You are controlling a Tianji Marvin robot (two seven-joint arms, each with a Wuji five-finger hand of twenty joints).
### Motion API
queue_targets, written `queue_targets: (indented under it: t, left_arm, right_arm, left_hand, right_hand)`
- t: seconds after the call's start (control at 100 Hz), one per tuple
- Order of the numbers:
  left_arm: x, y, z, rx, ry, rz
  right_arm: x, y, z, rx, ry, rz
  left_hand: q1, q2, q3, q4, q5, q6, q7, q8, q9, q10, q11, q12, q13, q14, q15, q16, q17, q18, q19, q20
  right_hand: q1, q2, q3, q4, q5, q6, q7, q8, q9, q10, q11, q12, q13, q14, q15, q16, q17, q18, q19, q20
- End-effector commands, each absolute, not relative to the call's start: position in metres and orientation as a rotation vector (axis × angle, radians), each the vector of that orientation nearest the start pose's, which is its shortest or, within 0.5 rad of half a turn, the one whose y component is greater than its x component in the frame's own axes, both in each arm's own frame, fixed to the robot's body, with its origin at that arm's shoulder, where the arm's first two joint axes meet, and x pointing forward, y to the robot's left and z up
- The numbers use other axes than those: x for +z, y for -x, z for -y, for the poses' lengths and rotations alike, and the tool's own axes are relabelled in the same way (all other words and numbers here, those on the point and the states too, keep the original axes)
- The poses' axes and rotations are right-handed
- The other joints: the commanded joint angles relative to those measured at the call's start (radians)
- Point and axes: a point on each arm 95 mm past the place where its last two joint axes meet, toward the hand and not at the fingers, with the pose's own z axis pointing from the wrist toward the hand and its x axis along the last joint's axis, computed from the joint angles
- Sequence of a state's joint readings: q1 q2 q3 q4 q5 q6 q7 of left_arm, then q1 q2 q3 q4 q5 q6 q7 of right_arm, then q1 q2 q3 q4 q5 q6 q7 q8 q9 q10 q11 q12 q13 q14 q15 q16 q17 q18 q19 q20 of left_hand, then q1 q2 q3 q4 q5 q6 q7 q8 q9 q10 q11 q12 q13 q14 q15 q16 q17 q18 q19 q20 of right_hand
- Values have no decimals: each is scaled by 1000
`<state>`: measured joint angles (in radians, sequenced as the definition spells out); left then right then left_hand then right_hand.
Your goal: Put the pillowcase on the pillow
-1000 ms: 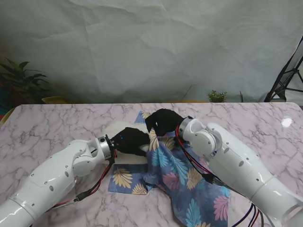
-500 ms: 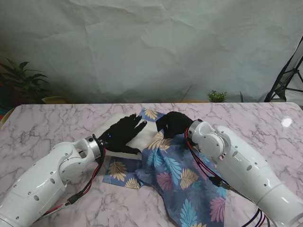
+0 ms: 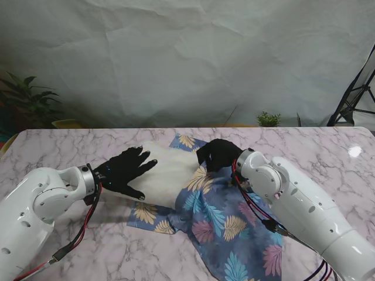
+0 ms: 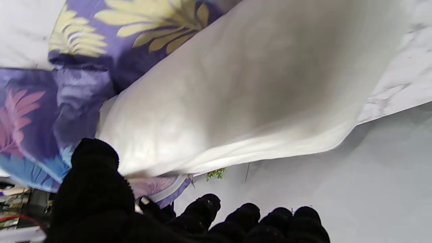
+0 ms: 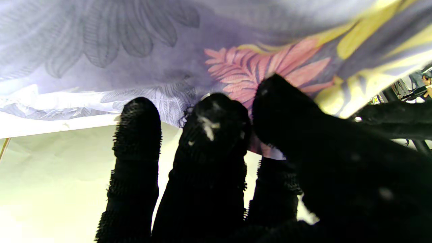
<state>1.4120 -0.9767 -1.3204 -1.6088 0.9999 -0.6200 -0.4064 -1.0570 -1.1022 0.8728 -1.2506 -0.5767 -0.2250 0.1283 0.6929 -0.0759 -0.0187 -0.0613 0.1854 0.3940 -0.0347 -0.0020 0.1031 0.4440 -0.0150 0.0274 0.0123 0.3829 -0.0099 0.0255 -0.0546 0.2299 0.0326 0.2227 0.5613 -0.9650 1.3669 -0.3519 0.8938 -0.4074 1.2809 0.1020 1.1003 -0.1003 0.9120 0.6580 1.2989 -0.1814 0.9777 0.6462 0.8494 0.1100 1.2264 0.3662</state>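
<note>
Soft white pillow (image 3: pixel 161 175) lies mid-table, partly inside the limp blue leaf-print pillowcase (image 3: pixel 222 219). Left hand (image 3: pixel 123 171) moves spread above it; right hand (image 3: pixel 218 155) pinches the hem, the best hold.

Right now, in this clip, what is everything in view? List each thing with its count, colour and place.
White pillow: one, white, mid-table, its right end inside the pillowcase opening.
Floral fabric pillowcase: one, blue-purple with yellow and pink leaves, spread from the pillow toward me on the right.
Marble table: one, white with grey veins, under everything.
Small potted plant: one, green, behind the table's far edge.
Leafy plant: one, dark green, far left.
Black stand: one, far right.
Grey backdrop: one, behind the table.
Left hand: black glove, fingers spread, above the pillow's left end.
Right hand: black glove, pinching the pillowcase edge.
</note>
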Motion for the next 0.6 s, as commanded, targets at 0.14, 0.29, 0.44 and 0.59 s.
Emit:
queue_targets:
  t: [0.14, 0.29, 0.44, 0.59]
  left_arm:
    - [-295, -430, -29, -1399, 827, -2214]
    - [-306, -435, -17, -1396, 805, -2245]
    - [-316, -439, -10, -1374, 744, -2210]
    - [-325, -440, -7, -1357, 752, -2181]
  right_arm:
    - [-288, -500, -61, 1767, -1246, -1774]
    - [-284, -498, -65, 1782, -1234, -1773]
    - [-280, -495, -68, 1796, -1225, -1776]
    - [-278, -492, -71, 1812, -1222, -1773]
  left_hand:
    - [-13, -22, -18, 8, -47, 9, -20, -17, -45, 42, -26, -18, -42, 61, -26, -15, -17, 57, -48, -41]
    - [17, -51, -11, 13, -47, 10, -20, -17, -45, 49, -26, -18, -44, 77, -26, -16, -20, 92, -41, -43]
    - [125, -101, 8, 49, -46, 23, -20, -17, -45, 47, -26, -18, -42, 83, -17, 5, -24, 122, 22, 45]
    - [244, -121, 23, 63, -46, 14, -20, -17, -44, 20, -25, -18, -8, 81, 65, 259, 149, 124, 83, 121]
  right_hand:
    - [15, 17, 23, 3, 2, -8, 39, 23, -4, -3, 17, 8, 22, 2, -21, 3, -3, 11, -7, -10]
    - [15, 18, 23, 3, 2, -8, 40, 24, -5, -2, 18, 8, 22, 3, -22, 3, -6, 13, -7, -10]
    - [14, 19, 23, 3, 2, -8, 40, 24, -6, -2, 19, 8, 22, 3, -24, 3, -8, 16, -8, -11]
    - [14, 20, 22, 3, 1, -7, 40, 24, -7, -1, 19, 8, 22, 4, -24, 4, -13, 23, -9, -11]
